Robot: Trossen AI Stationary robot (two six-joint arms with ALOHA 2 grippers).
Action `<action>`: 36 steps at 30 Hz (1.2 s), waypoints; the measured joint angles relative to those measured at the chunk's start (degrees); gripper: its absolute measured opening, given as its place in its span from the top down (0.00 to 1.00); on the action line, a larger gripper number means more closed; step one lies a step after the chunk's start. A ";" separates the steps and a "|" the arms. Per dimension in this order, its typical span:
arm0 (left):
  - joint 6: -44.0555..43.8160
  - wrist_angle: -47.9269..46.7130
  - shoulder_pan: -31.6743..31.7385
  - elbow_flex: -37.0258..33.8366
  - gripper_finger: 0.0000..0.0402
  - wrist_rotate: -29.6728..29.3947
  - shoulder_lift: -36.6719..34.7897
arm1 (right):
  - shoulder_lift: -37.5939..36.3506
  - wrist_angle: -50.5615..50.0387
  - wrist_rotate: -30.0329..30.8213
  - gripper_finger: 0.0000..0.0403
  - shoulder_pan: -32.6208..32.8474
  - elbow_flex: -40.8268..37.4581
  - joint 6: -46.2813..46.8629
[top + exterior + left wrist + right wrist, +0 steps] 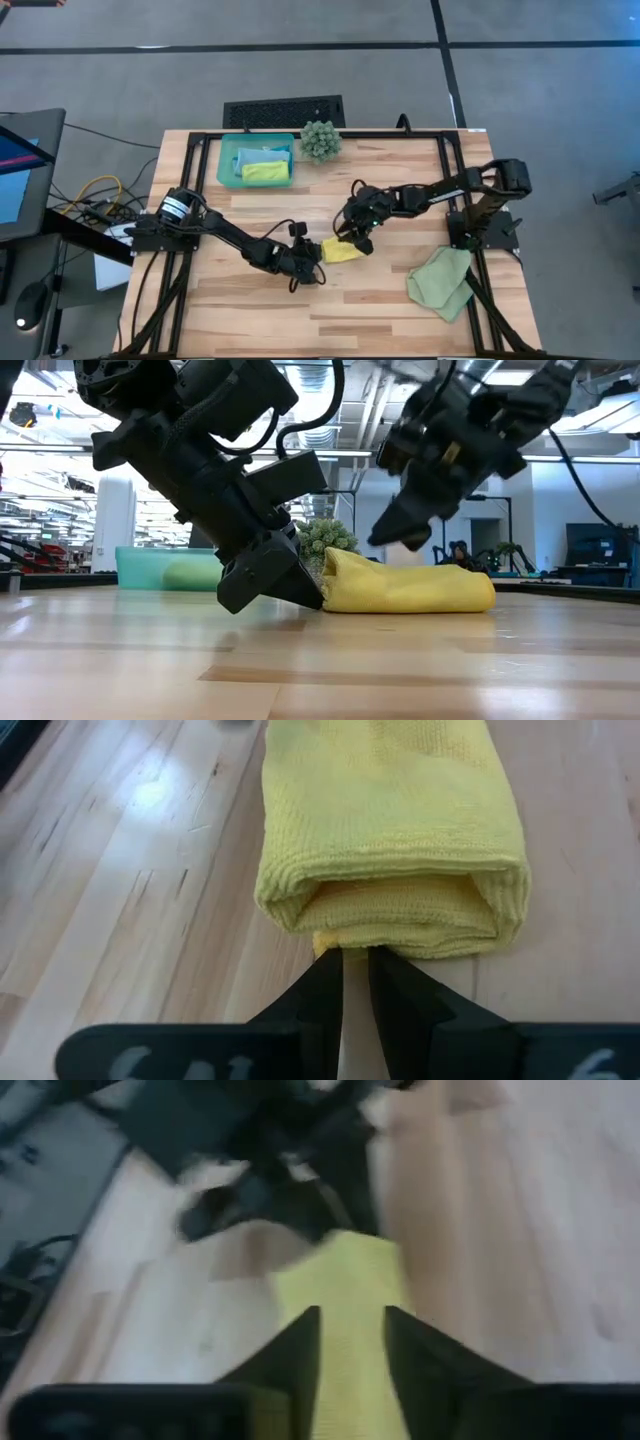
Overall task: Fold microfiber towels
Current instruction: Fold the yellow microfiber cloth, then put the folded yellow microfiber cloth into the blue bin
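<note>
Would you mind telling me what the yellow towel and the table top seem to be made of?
Yellow towel: soft knitted microfibre-like cloth, matt, with a visible looped weave and ribbed hem. Table top: pale wood planks, apparently varnished, showing grain and a light sheen.

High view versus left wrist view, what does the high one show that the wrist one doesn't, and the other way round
Only the high view shows the teal tray holding towels, the spiky plant, the sage green towel near the table's right edge, and the right gripper over the yellow towel. Only the left wrist view shows that towel's folded layers end-on, with the left gripper pinching its bottom edge between nearly closed fingers. Both show the yellow towel lying on the wooden table.
</note>
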 joint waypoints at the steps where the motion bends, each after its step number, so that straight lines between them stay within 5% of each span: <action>1: -0.06 -0.53 -0.06 0.00 0.89 0.00 -0.14 | 0.62 -0.21 0.02 0.61 -0.73 0.00 0.00; 6: -5.81 -13.03 -0.83 -0.11 0.89 -0.81 -4.30 | 5.52 -2.18 -2.22 0.40 -3.28 -0.13 -2.79; 11: -15.56 -24.29 -2.39 -0.11 0.89 -5.86 -9.61 | 10.62 4.10 -5.49 0.42 -2.19 0.14 -2.96; 17: -13.27 -19.55 -3.52 -0.10 0.89 -6.25 -12.10 | 16.75 11.14 -3.81 0.60 1.71 5.38 -1.66; 21: -13.41 -18.78 -3.67 -0.09 0.89 -6.01 -14.19 | 19.06 9.91 -3.38 0.63 2.95 9.57 -1.94; 28: -16.57 -18.60 -4.57 -0.09 0.85 -4.92 -16.79 | 18.65 8.95 -3.35 0.41 2.52 10.79 -1.49; 36: -15.47 -7.68 -2.22 -0.04 0.61 3.00 -17.69 | 10.71 8.39 0.57 0.25 0.69 5.66 -2.43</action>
